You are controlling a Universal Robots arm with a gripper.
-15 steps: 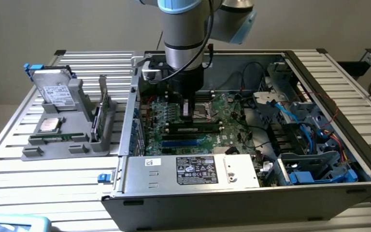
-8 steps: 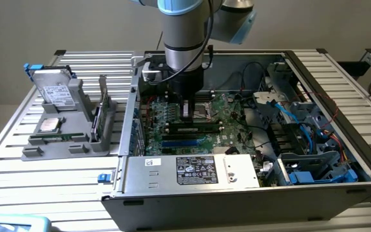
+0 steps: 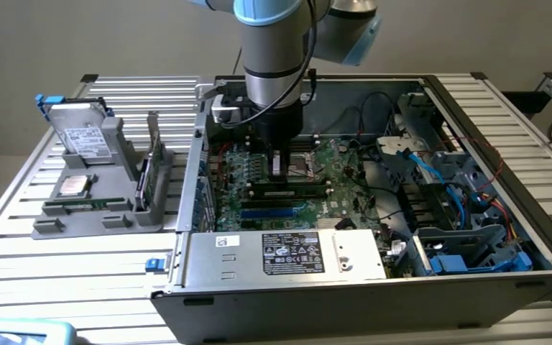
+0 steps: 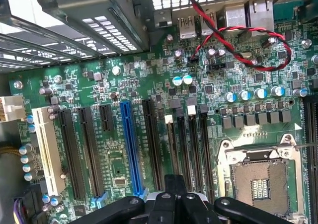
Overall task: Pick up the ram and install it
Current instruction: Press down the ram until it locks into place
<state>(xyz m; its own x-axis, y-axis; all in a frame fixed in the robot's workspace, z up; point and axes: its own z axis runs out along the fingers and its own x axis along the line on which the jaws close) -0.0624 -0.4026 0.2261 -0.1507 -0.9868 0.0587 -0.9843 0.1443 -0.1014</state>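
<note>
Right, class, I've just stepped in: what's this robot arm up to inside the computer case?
The arm has reached down into the open computer case, and its gripper is shut, sitting just above the motherboard near the memory slots. A RAM stick lies across the board right below the gripper. Outside the case, on the exterior view's left, a grey holder carries a silver drive with blue clips and other parts.

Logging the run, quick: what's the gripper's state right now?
Gripper: shut, down inside the computer case over the motherboard; it holds nothing.
</note>
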